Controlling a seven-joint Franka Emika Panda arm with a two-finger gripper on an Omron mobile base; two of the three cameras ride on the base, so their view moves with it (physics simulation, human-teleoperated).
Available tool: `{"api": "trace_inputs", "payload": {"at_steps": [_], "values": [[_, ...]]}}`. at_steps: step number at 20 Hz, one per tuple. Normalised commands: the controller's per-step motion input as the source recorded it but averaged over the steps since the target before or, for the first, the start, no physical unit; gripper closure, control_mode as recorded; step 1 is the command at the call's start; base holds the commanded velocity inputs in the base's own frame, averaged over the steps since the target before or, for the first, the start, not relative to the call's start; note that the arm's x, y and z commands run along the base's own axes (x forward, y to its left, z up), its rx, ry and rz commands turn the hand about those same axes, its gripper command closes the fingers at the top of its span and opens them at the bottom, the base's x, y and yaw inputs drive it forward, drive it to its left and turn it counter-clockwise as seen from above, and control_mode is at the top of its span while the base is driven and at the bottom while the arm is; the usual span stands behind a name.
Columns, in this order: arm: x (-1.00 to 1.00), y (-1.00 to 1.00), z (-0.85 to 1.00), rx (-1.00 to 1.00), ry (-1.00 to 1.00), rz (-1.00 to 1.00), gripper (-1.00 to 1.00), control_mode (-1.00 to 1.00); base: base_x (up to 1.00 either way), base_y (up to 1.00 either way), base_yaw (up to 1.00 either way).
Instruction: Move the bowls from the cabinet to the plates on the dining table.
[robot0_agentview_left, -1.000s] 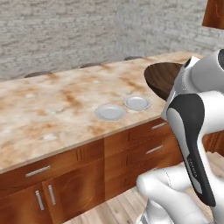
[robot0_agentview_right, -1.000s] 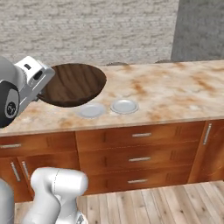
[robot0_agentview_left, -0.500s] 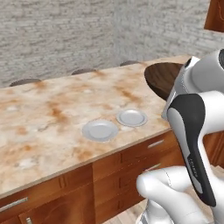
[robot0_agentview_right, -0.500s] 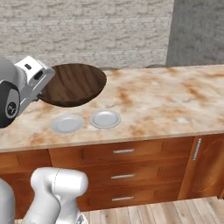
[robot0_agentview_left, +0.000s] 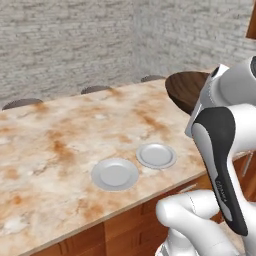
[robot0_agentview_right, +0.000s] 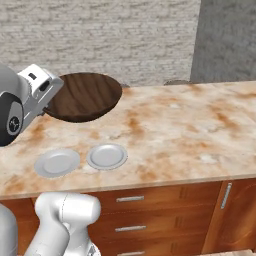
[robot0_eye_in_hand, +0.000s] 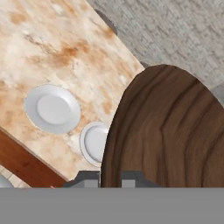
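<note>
The pincer (robot0_eye_in_hand: 110, 178) grips the rim of the brown bowl (robot0_agentview_right: 85, 96), carried aloft above the dining table (robot0_agentview_right: 190, 135). Both plates (robot0_agentview_right: 106, 156) lie bare on it, below and beside the pincer. Next, judging by this, it must lower the bowl onto one.

grey brick wall (robot0_agentview_left: 65, 45) seen behind, dark rounded stool tops (robot0_agentview_left: 95, 89) lined along the far edge

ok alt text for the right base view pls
A robot hand holds a dark brown wooden bowl above a marbled beige-and-orange dining table. Two empty white plates sit side by side near the table's front edge, with wooden drawers below.
</note>
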Motion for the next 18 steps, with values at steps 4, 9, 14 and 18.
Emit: {"api": "trace_inputs", "payload": {"at_steps": [4, 9, 14, 18], "values": [[0.0, 0.0, 0.0, 0.0, 0.0, 0.0, 1.0, 1.0, 0.77, -0.03, 0.1], [0.0, 0.0, 0.0, 0.0, 0.0, 0.0, 1.0, 1.0, 0.61, -0.01, 0.11], [0.0, 0.0, 0.0, 0.0, 0.0, 0.0, 1.0, 1.0, 0.43, -0.04, 0.09], [0.0, 0.0, 0.0, 0.0, 0.0, 0.0, 1.0, 1.0, 0.07, 0.0, 0.01]]}}
